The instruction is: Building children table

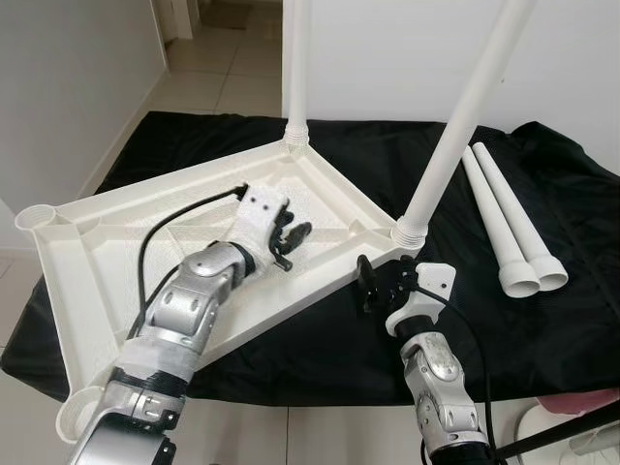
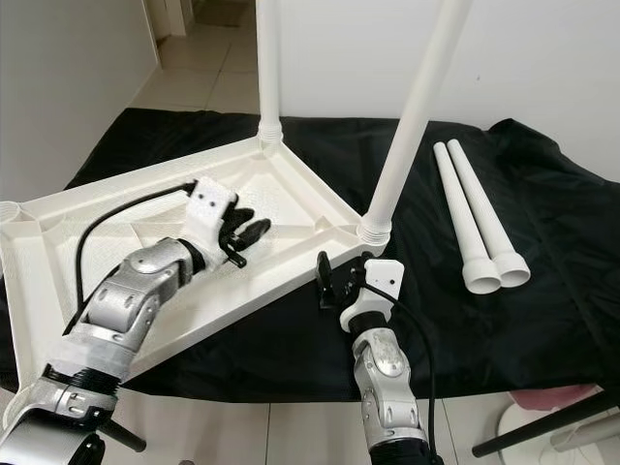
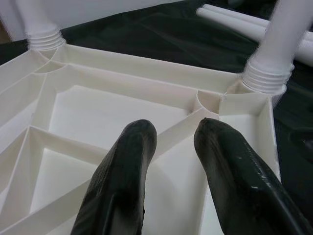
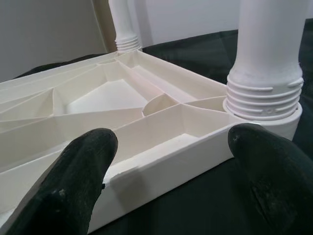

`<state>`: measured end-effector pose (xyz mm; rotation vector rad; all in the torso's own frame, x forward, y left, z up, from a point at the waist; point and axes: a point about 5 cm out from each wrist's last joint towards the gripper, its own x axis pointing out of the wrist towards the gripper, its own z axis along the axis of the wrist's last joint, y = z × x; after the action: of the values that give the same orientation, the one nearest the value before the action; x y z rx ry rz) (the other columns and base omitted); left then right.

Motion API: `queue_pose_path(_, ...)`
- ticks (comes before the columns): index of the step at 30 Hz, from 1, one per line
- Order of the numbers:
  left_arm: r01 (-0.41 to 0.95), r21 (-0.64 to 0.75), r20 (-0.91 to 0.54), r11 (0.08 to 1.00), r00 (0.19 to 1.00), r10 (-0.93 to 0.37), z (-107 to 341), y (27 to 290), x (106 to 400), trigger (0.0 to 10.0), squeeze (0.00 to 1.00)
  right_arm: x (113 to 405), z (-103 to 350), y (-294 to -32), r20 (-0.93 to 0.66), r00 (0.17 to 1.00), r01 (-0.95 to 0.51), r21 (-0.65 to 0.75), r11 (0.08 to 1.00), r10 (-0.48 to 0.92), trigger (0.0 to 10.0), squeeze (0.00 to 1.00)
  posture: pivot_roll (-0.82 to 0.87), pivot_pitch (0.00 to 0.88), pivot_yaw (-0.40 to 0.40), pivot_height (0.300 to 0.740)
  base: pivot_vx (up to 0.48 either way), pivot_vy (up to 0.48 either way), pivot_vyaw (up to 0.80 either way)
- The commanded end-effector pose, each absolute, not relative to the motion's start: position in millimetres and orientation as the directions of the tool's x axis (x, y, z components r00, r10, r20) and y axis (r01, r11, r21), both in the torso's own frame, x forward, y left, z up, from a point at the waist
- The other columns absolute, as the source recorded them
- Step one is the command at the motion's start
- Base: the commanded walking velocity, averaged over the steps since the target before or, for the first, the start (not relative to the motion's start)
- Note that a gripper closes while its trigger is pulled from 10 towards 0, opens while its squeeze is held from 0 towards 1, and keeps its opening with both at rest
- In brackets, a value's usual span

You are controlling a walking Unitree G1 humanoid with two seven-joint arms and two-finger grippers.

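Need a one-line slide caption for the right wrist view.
Open right gripper faces the upturned white tabletop's rim, beside a screwed-in leg.

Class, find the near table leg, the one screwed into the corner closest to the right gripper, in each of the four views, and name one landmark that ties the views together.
Left eye view: near leg rises right of centre.
Right eye view: near leg stands just right of centre.
Left wrist view: its threaded base shows past the black fingers.
Right wrist view: its base looms close, in the corner socket.
Shared landmark: the far leg, at the tabletop's back corner.
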<state>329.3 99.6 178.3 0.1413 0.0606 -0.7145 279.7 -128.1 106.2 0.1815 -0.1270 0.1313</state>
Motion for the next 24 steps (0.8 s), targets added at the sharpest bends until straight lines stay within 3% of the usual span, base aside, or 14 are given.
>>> queue_pose_path(1,0.628,0.14,-0.087,0.765,0.778,-0.623,186.2,120.1,330.3,10.0,0.0,281.6,105.5,-133.4,0.133,0.987,-0.106,0.155,0.982,0.085,10.0,0.0,0.03,0.0,-0.028,0.74,0.0,0.0,0.0)
queue_pose_path(3,0.585,0.196,-0.089,0.787,0.81,-0.58,190.0,139.5,331.0,10.0,0.0,285.3,108.1,-133.5,0.135,0.988,-0.098,0.147,0.984,0.078,10.0,0.0,0.03,0.0,-0.028,0.74,0.0,0.0,0.0)
queue_pose_path(12,0.517,0.268,-0.099,0.813,0.854,-0.511,193.6,170.6,330.5,10.0,0.0,297.7,112.5,-138.5,0.132,0.99,-0.061,0.139,0.988,0.043,10.0,0.0,0.05,0.0,-0.03,0.74,0.0,0.0,0.0)
queue_pose_path(24,0.433,0.394,-0.236,0.811,0.9,-0.366,182.0,231.7,319.9,10.0,0.0,298.9,100.2,-143.9,0.056,0.998,-0.013,0.12,0.993,0.006,10.0,0.0,0.06,0.0,-0.05,0.74,0.0,0.0,0.0)
